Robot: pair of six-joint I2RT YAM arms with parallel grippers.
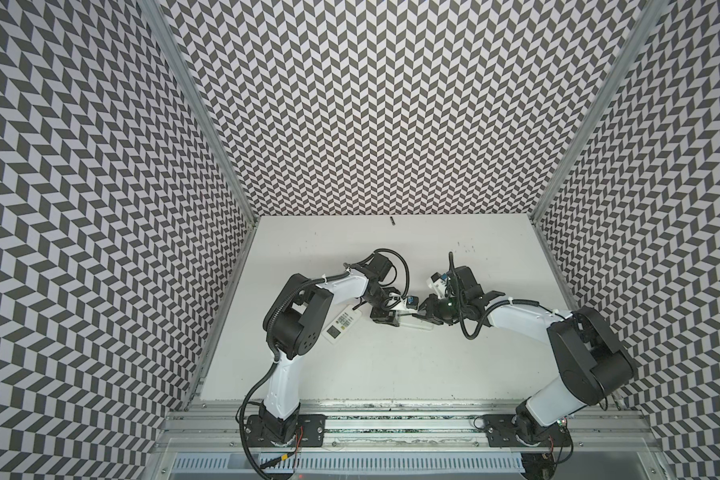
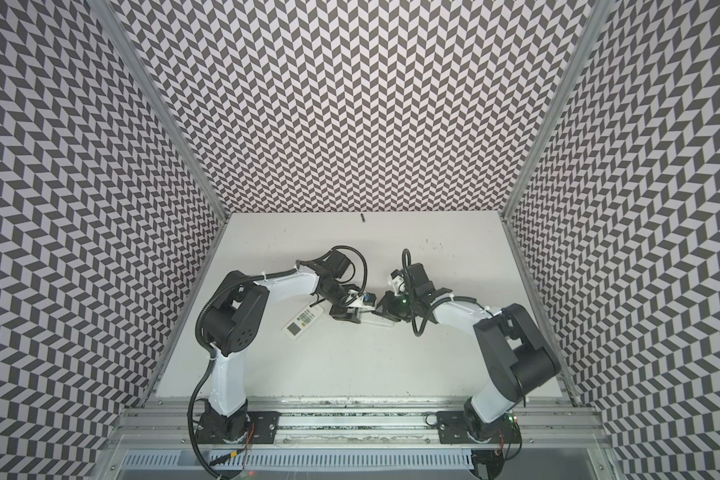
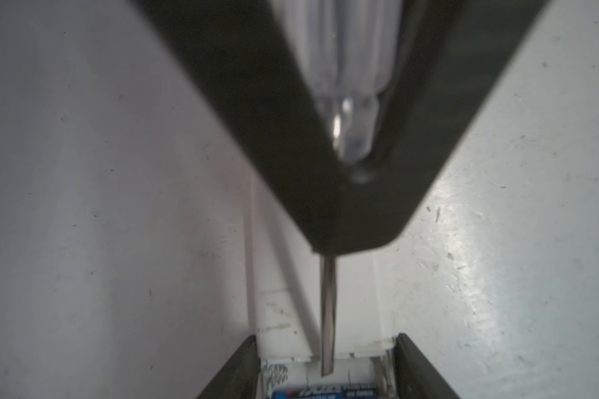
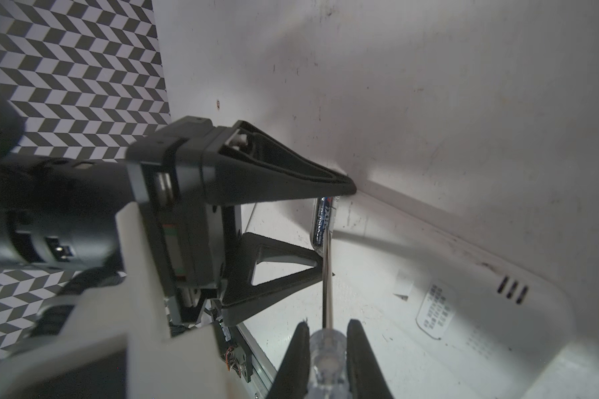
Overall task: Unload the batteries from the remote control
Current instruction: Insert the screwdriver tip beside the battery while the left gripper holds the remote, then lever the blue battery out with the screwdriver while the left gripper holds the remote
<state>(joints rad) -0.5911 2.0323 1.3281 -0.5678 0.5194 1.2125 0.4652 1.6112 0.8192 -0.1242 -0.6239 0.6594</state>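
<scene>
Right gripper (image 4: 327, 324), clenched on the screwdriver (image 4: 325, 362), may flick the battery (image 4: 322, 221) away, since whether the left gripper (image 4: 341, 231) pins the remote (image 4: 464, 293) is unclear.

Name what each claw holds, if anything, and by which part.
The right claw grips the screwdriver by its clear handle. The left claw straddles the remote at its open compartment end; whether it actually clamps it cannot be told.

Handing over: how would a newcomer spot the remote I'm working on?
On the white table, look where the black left hand and right hand meet. The white plastic remote there lies face down, its battery bay open under a clear-handled screwdriver. Unlike the buttons-up white remote beside it, no keys show.
</scene>
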